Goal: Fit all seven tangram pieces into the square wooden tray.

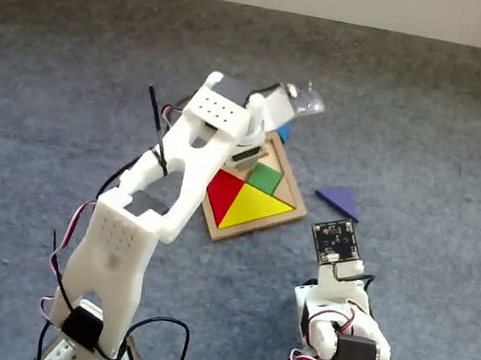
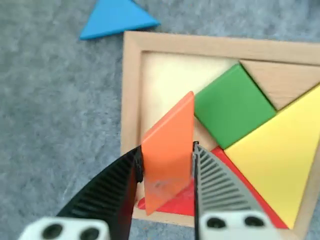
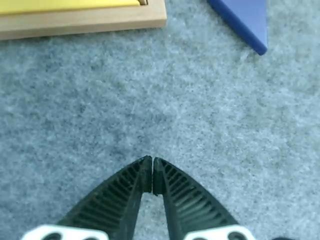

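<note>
Inside the tray (image 2: 131,100) lie green square (image 2: 232,105), yellow triangle (image 2: 280,165), red triangle (image 1: 223,191).

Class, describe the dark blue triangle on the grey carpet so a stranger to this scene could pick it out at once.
Find the square wooden tray on the grey carpet. Beside it, on the right arm's side, the dark blue triangle lies flat, apart from the tray. The light blue triangle, the other piece on the carpet, lies past the tray's far edge.

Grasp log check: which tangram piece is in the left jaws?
The orange piece, held on edge over the tray. Green, yellow and red lie flat inside; the light-blue triangle lies outside.
</note>
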